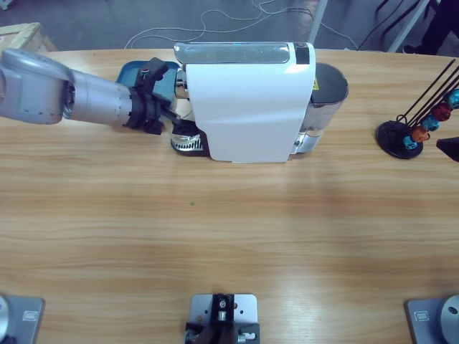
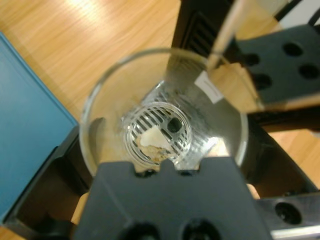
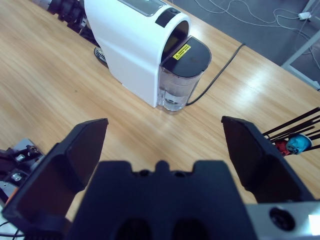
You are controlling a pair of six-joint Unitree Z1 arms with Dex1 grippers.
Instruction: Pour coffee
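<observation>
The left gripper holds a small clear glass, with its two black jaws closed around the round sides. The glass sits right in front of the gripper, over the silver drip grate of the white coffee machine. Looking down into the glass, I see the grate's stripes through its bottom and only a small pale, brownish speck, so I think hardly any coffee is in it. To do this step well, the gripper should keep the glass straight up and still, right under the spout, so the coffee lands inside and not on the desk. The squeeze should be gentle but firm, because glass is smooth, slippery and can break. A blue tray lies flat beside the gripper. The coffee machine is smooth, shiny and rounded, with a clear water tank at its far end. The right gripper is far from the machine, opened wide and holding nothing. Just beside it stands a black wire rack with small round coloured capsules.
</observation>
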